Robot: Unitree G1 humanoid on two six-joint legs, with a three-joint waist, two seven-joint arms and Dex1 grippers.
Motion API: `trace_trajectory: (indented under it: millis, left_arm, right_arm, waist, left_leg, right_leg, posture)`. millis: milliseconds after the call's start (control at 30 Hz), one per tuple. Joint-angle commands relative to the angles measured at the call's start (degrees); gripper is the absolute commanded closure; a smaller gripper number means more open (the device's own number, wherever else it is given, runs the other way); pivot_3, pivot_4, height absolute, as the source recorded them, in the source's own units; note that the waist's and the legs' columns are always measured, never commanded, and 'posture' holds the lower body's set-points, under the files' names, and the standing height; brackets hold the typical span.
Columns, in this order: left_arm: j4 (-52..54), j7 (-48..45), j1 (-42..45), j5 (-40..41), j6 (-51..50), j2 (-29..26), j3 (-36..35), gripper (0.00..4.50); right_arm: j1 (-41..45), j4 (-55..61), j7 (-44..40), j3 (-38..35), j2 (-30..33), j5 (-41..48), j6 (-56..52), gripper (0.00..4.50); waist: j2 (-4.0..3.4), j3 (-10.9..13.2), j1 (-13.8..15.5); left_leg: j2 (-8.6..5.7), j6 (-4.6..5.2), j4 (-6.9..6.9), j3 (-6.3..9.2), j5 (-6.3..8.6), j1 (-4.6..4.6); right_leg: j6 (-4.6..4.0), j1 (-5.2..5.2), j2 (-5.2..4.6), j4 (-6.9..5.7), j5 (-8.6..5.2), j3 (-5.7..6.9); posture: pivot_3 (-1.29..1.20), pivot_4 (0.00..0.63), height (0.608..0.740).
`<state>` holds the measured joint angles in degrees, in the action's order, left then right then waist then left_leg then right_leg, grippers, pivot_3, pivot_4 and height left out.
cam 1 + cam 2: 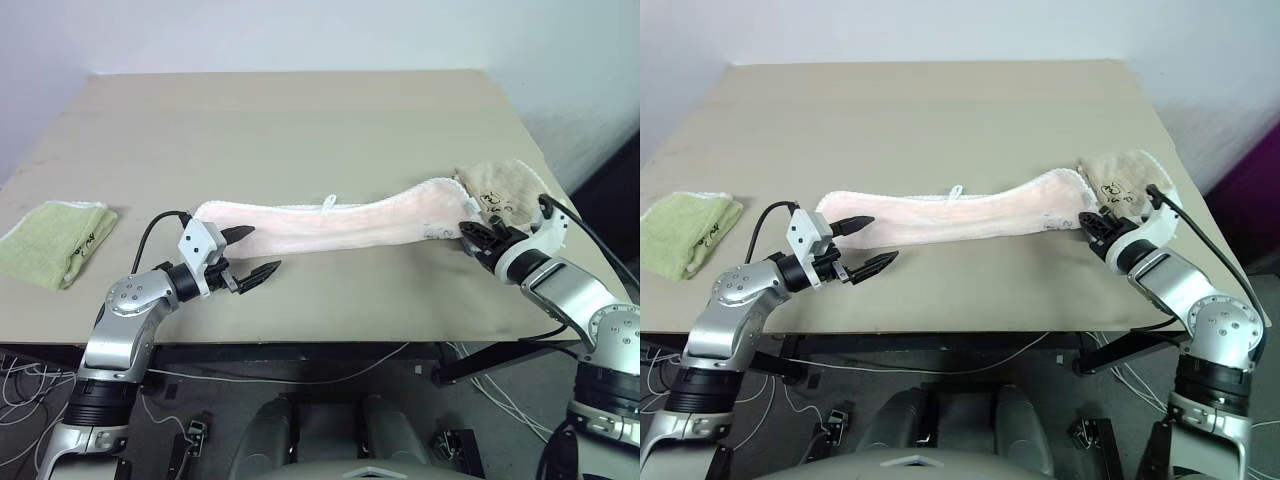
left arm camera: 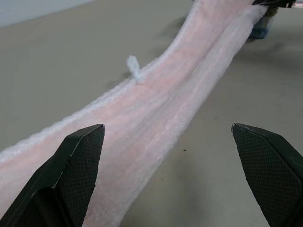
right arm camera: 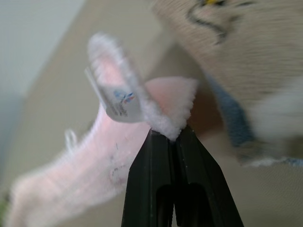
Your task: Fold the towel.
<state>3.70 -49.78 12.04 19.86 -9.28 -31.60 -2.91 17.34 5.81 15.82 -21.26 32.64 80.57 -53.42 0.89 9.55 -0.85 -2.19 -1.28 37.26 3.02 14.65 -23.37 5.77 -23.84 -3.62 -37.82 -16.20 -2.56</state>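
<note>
Left gripper (image 1: 252, 252) hovers at the table's (image 1: 300, 120) near-left part, fingers spread wide, empty, just beside the towel's (image 1: 330, 225) left end. Pink towel lies stretched long across the table's near middle, white loop tag (image 1: 329, 203) on its far edge. Right gripper (image 1: 473, 237) is clenched on the towel's right end corner, that end lifted a little; wrist view shows the corner pinched between the black fingertips (image 3: 163, 142). Beige towel (image 1: 505, 188) lies just behind that corner. Green towel (image 1: 55, 240) sits folded at the far-left edge.
</note>
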Motion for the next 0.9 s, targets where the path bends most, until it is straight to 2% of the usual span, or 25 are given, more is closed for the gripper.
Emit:
trace_trajectory:
  millis: [33,233,400,533,900]
  left_arm:
    - [0.9,0.2,0.4,-0.4,1.4,0.1,-0.1,0.00]
    - [0.9,0.6,0.5,-0.7,1.5,0.7,-0.3,0.00]
    - [0.9,1.2,0.9,-0.8,1.6,1.6,0.1,0.00]
    - [1.6,2.1,0.9,-1.0,1.6,2.6,0.7,0.00]
    - [4.9,4.2,-2.0,-0.7,0.7,3.0,0.7,0.00]
  right_arm:
    - [4.3,4.1,-6.8,5.2,2.9,-6.6,-1.2,4.49]
    - [14.0,3.7,-14.8,14.7,1.8,-15.2,-3.6,4.49]
    - [20.8,0.1,-21.2,23.2,-3.9,-22.0,-4.8,4.49]
    - [22.9,-5.3,-26.2,29.2,-9.1,-29.4,-3.3,4.49]
    - [22.6,-9.9,-33.6,30.1,-15.0,-39.2,-3.1,4.49]
  waist:
    - [-0.01,0.0,0.0]
    - [-0.01,0.0,-0.1]
    - [0.00,0.0,0.0]
    - [0.01,0.0,0.1]
    - [0.00,0.0,-0.1]
  left_leg:
    - [0.00,0.00,0.00,0.00,0.00,0.00]
    - [0.02,0.00,-0.02,0.03,0.00,-0.01]
    - [0.02,0.00,-0.03,0.04,0.00,-0.03]
    - [0.00,0.00,-0.03,0.09,0.00,-0.07]
    - [-0.01,-0.01,-0.08,0.09,0.00,-0.12]
  right_leg:
    - [0.00,0.00,0.00,0.00,0.00,0.00]
    - [0.00,-0.02,0.00,0.04,0.00,0.02]
    - [0.00,-0.03,-0.02,0.10,0.00,0.04]
    - [0.00,-0.03,-0.06,0.13,0.00,0.08]
    - [-0.01,-0.17,-0.07,0.10,0.01,0.07]
  posture:
    - [0.00,0.150,0.740]
    - [0.00,0.150,0.740]
    - [0.00,0.150,0.740]
    - [0.00,0.150,0.740]
    - [0.00,0.150,0.740]
